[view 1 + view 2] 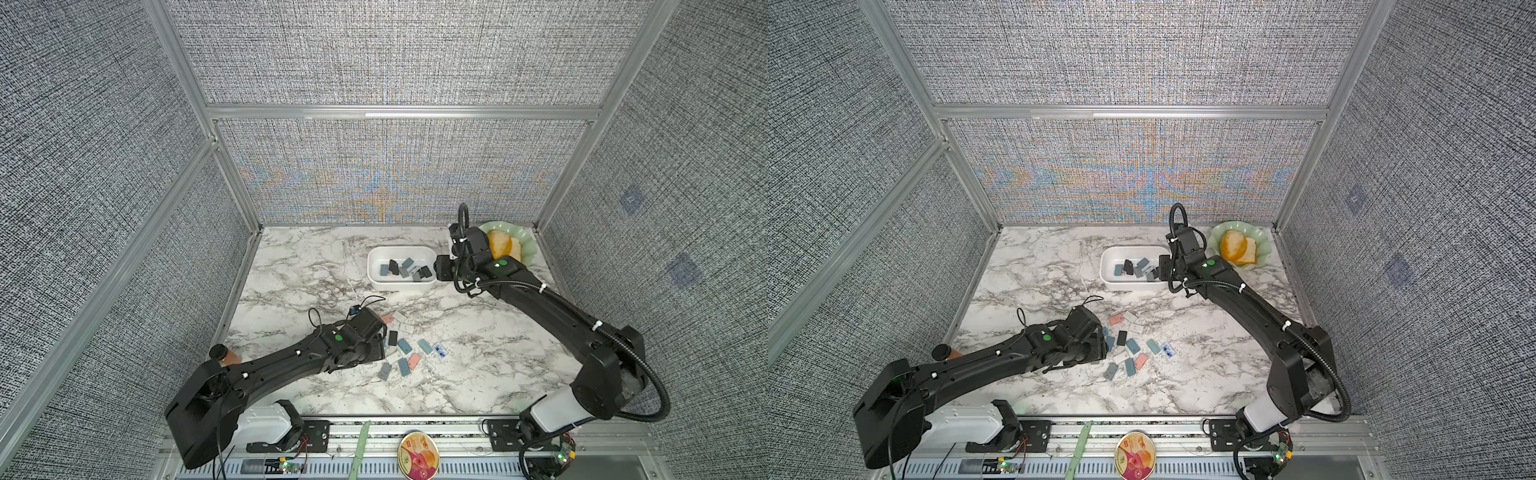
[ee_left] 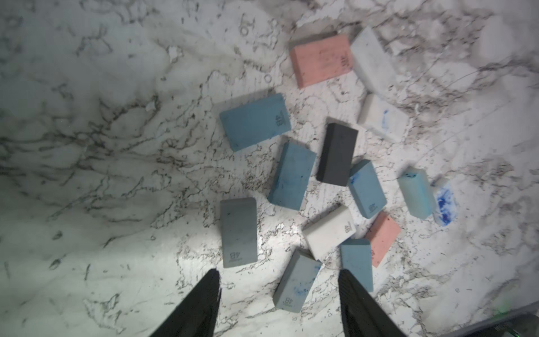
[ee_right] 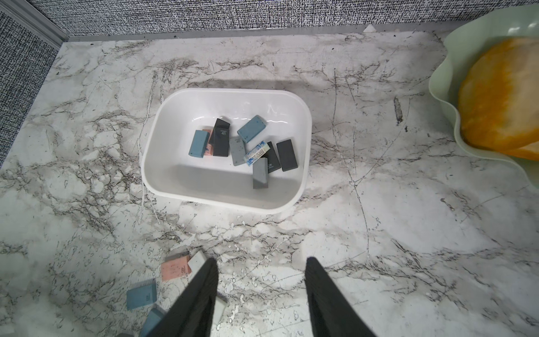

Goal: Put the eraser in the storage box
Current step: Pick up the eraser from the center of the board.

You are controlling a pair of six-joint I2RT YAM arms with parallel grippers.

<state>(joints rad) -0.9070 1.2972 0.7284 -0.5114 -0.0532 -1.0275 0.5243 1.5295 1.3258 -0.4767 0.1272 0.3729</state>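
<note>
Lettering [image 2: 235, 256] on erasers [image 2: 239, 224] shows only in wrist views.

The right arm [image 1: 1237, 303] hides one end of the storage box [image 1: 1105, 270] and part of the green dish [image 1: 1264, 249].

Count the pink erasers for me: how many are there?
3. One pink eraser lies at the loose pile's edge nearest the storage box, another toward its near side, a third inside the box, half covered. Others may be hidden.
</note>
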